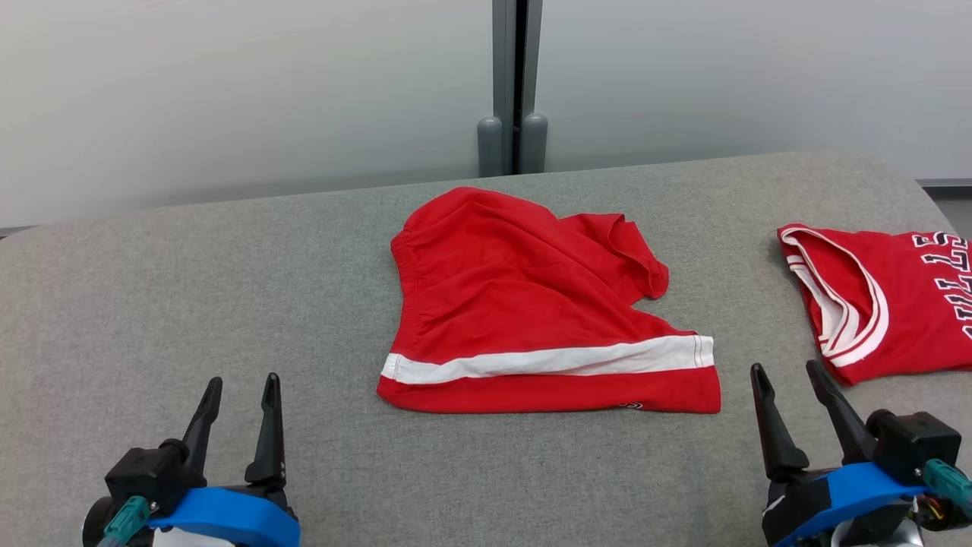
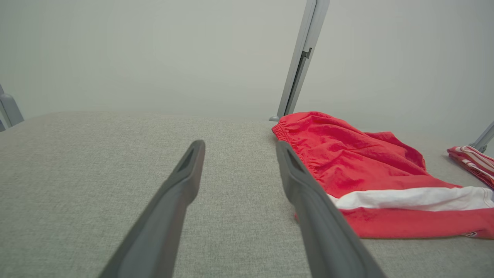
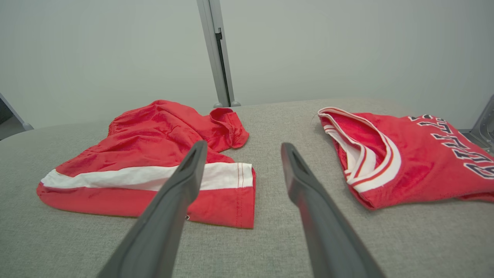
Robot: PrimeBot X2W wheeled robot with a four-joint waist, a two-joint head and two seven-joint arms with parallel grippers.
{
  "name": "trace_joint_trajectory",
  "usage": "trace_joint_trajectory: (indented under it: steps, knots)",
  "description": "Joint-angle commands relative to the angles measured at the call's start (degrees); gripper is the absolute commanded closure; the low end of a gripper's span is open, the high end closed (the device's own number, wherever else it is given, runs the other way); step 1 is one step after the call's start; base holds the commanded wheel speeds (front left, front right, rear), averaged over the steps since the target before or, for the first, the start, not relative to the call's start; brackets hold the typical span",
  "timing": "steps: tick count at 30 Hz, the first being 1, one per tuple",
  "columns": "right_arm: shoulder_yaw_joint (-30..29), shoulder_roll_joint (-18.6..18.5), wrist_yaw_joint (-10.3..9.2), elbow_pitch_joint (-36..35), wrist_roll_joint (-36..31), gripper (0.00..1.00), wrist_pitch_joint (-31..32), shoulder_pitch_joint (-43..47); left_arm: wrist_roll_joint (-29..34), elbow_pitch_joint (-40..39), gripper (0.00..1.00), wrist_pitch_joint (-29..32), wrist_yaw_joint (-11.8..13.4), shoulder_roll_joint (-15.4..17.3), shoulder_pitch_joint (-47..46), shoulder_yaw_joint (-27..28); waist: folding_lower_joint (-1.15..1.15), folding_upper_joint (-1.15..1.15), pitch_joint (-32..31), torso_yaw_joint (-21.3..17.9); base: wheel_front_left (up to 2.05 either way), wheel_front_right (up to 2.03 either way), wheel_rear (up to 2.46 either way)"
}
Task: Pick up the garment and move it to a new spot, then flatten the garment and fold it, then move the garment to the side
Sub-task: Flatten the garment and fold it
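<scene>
Left tool and right tool sit at the near edge of the grey desk, both spread wide, gripping nothing. The red shorts lie rumpled further out, between them, untouched. A red jersey lies off to the right.

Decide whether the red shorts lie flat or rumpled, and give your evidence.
Rumpled. The red shorts are creased, with one leg bunched back over the rest; only the white-striped hem lies straight.

Wide bare table left of the red shorts; a narrower bare gap between shorts and jersey on the right; posts stand behind.
</scene>
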Motion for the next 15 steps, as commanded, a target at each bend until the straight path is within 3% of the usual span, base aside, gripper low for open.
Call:
trace_joint_trajectory:
  steps: [1, 7, 15]
  knots:
    - [0.17, 0.09, 0.01, -0.14, -0.47, 0.0, 0.11, 0.41, 0.34, 0.09, 0.0, -0.25, -0.26, 0.04, 0.28, 0.38, 0.0, 0.0, 0.13, -0.04, 0.0, 0.0, 0.0]
    - [2.19, -1.25, 0.01, 0.86, -0.19, 0.0, 3.18, -2.86, 0.63, 1.63, 0.0, 1.01, -1.86, -1.35, -2.95, -0.99, 0.0, 0.0, 1.92, -0.33, 0.0, 0.0, 0.0]
    - [4.65, -1.71, 0.01, 4.62, 1.25, 0.0, 17.32, -10.16, 0.71, 8.38, 0.0, 10.64, -5.84, -3.2, -11.82, -6.71, 0.0, 0.0, 5.39, -1.57, 0.0, 0.0, 0.0]
